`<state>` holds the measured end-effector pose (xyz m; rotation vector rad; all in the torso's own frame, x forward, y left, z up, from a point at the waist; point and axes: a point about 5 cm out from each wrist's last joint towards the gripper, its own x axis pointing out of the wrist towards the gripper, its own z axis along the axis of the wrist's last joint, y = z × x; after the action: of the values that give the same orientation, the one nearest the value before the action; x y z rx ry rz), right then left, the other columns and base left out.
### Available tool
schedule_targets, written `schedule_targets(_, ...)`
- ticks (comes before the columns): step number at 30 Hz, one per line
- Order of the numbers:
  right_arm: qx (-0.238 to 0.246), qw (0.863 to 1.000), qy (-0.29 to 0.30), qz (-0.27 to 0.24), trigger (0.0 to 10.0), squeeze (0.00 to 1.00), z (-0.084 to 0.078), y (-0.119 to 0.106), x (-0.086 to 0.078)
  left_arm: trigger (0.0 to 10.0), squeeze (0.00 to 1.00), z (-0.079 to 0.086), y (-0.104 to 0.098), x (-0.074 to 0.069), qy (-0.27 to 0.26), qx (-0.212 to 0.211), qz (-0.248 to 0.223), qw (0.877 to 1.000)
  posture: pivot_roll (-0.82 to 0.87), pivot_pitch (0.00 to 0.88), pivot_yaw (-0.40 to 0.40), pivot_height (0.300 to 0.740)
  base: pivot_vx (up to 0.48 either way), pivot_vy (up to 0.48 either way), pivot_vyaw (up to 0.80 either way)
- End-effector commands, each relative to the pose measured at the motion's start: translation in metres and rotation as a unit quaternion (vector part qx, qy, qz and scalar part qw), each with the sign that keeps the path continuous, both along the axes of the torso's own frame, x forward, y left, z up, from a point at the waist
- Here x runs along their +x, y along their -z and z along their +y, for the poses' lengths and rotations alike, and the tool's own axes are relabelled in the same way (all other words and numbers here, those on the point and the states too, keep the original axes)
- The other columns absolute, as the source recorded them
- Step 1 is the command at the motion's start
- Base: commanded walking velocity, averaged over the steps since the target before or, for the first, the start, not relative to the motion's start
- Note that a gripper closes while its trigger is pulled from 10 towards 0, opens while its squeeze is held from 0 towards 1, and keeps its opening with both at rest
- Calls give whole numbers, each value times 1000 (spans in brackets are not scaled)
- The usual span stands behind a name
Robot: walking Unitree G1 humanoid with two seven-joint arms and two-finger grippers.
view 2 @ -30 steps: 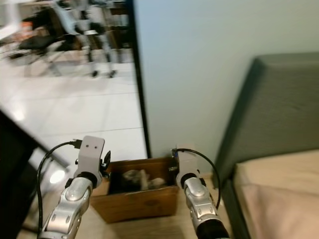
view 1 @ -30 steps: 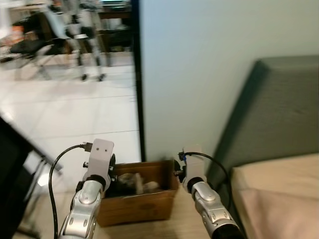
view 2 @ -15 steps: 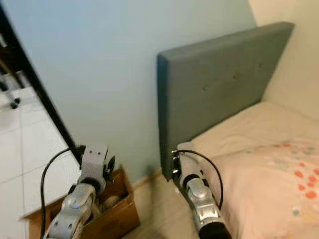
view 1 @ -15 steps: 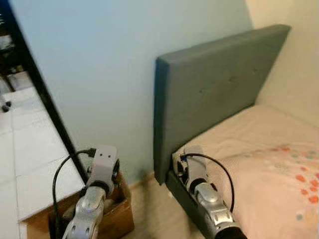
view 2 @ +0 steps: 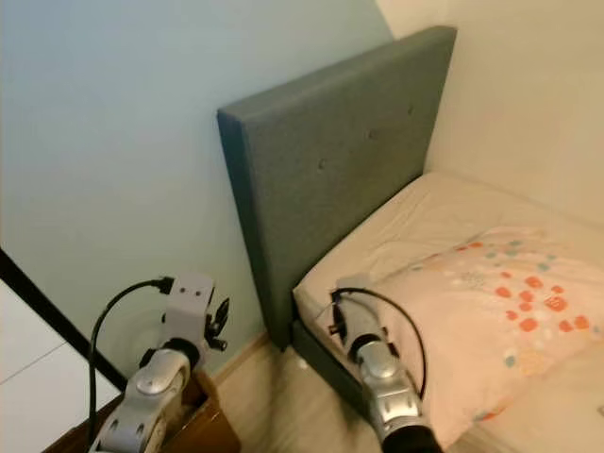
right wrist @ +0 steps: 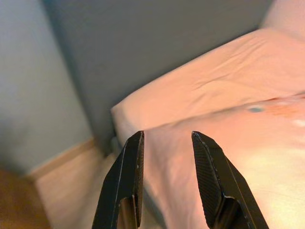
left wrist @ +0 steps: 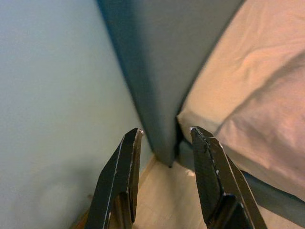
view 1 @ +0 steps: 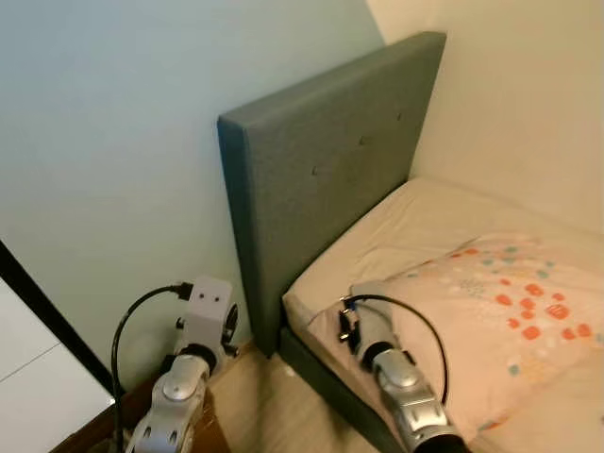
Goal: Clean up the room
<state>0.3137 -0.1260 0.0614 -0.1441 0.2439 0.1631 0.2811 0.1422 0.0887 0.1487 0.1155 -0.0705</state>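
Observation:
A bed fills the right side, with a tall grey headboard (view 1: 330,170), a beige sheet (view 1: 425,222) and a pink pillow with coloured dots (view 1: 514,307). My left arm (view 1: 184,377) is raised at the lower left, just above the corner of a brown cardboard box (view 2: 203,429). In its wrist view the left gripper (left wrist: 166,132) is open with nothing between its fingers, facing the foot of the headboard. The right arm (view 1: 396,373) reaches over the bed's near edge. The right gripper (right wrist: 167,136) is open and empty above the pillow.
A pale blue wall (view 1: 113,142) runs behind the headboard, and a cream wall (view 1: 528,104) stands beyond the bed. A black door frame (view 1: 38,311) slants at the far left. A strip of wooden floor (view 1: 269,406) lies between box and bed.
The whole view has swung right: the tiled room and the box have slid off to the left and the bed has come into view. Both arms hold the same raised pose, grippers still open.

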Motion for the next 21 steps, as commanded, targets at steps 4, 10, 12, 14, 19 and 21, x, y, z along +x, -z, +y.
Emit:
schedule_targets(4,-6,1000,0,26,10000,0,1,10,-8,10000,0,1,5,-3,4,-11,9,1000,-49,76,17,740,0,0,-800)
schedule_targets(10,-8,1000,3,28,10000,0,-1,11,-10,10000,0,-3,5,-3,10,-17,7,1000,-53,77,17,740,0,0,-800)
schedule_targets(12,-9,1000,4,28,10000,0,-1,11,-10,10000,0,-4,4,-2,12,-20,4,1000,-53,77,17,740,0,0,-800)
schedule_targets(14,-10,1000,5,29,10000,0,-2,11,-11,10000,0,-5,2,-2,15,-26,-1,1000,-54,80,18,740,0,0,-800)
schedule_targets(19,-11,999,10,28,10000,0,-4,10,-11,10000,0,-6,0,-2,22,-34,-6,999,-55,84,17,740,0,0,-800)
schedule_targets(21,-11,999,12,28,10000,0,-5,10,-11,10000,0,-7,0,-2,24,-37,-7,999,-56,86,17,740,0,0,-800)
